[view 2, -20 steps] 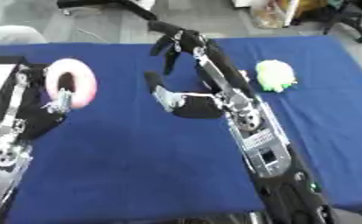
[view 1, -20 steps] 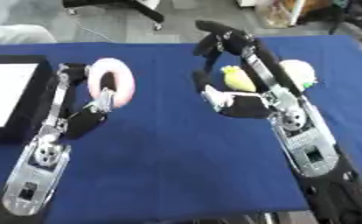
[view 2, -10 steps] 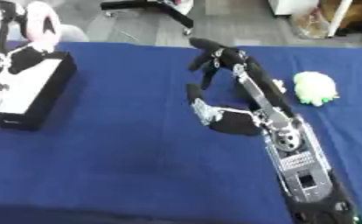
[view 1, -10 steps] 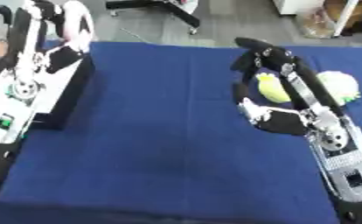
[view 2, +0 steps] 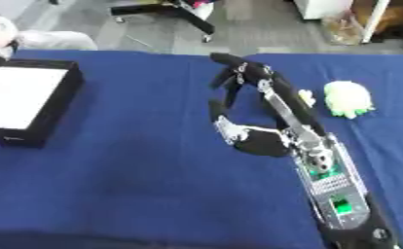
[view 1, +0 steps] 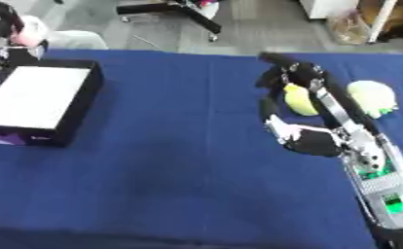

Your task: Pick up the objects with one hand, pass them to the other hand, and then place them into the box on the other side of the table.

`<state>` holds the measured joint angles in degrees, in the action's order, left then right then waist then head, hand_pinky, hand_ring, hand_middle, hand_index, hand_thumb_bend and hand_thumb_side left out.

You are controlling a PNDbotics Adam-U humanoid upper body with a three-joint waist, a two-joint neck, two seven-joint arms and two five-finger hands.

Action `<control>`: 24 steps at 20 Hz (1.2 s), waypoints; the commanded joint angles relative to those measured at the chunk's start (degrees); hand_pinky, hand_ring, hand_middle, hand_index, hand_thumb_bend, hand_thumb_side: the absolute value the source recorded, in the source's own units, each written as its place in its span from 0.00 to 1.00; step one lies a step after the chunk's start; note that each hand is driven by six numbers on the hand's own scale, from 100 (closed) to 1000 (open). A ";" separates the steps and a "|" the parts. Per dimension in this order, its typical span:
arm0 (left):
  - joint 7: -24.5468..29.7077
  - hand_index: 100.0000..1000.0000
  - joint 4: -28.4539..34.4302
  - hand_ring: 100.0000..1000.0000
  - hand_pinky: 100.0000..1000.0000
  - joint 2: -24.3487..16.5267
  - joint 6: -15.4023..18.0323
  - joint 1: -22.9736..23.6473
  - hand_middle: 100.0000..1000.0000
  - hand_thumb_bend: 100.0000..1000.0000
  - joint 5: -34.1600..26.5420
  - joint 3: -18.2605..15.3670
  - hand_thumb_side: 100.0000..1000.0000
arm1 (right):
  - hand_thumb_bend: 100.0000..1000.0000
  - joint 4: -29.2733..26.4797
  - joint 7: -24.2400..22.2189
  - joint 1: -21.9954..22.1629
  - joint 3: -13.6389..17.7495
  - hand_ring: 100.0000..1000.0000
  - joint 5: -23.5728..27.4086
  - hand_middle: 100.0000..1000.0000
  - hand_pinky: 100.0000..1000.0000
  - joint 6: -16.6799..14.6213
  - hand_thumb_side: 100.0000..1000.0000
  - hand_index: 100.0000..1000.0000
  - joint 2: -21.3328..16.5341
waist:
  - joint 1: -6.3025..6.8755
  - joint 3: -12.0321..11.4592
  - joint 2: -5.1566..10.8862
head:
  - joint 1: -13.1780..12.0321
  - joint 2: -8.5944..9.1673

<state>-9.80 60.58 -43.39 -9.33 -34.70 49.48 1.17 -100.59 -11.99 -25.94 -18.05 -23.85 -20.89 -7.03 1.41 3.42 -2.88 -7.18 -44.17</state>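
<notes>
Right robot hand [view 1: 294,104] raised over blue surface [view 1: 171,160], fingers loosely curved and spread, gripping nothing. Yellow toy [view 1: 300,99] lies behind it, partly hidden; green plush [view 2: 348,98] just beyond. Left robot hand [view 1: 0,29] at far-left edge above black box [view 1: 43,102], finger state unclear.

On the blue table [view 2: 137,160], the right robot hand [view 2: 239,104] hovers near the centre, fingers relaxed and holding nothing. A pale green plush [view 2: 348,98] lies at its three o'clock. A black box [view 2: 22,104] with a white inside sits at nine o'clock.
</notes>
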 commanded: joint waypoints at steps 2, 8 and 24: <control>3.38 0.35 -7.00 0.33 0.58 -2.35 0.08 -2.10 0.23 0.49 6.82 -1.34 0.00 | 0.00 -0.19 -0.70 -0.48 -0.18 0.38 0.70 0.56 0.62 -0.21 0.41 0.91 -0.69 | 0.32 -0.05 1.09 | 0.47 0.77; 6.50 0.90 -12.89 0.78 0.79 -0.18 1.00 -2.23 0.82 0.71 9.47 -1.25 0.56 | 0.00 -0.07 -0.93 -0.38 -0.16 0.38 0.93 0.56 0.62 -0.22 0.42 0.91 -0.63 | 0.24 0.12 1.13 | 0.61 1.22; 3.59 0.89 20.16 0.71 0.77 2.87 12.71 5.96 0.77 0.10 -29.27 0.73 0.57 | 0.00 3.83 0.84 -1.91 2.30 0.37 -1.48 0.55 0.62 1.05 0.42 0.91 -1.54 | -0.10 -0.83 0.87 | 6.86 0.18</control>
<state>-6.07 75.60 -39.69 1.93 -28.15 24.30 1.74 -96.87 -11.64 -26.80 -16.52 -24.78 -20.01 -7.64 1.21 2.64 -2.60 -1.40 -43.79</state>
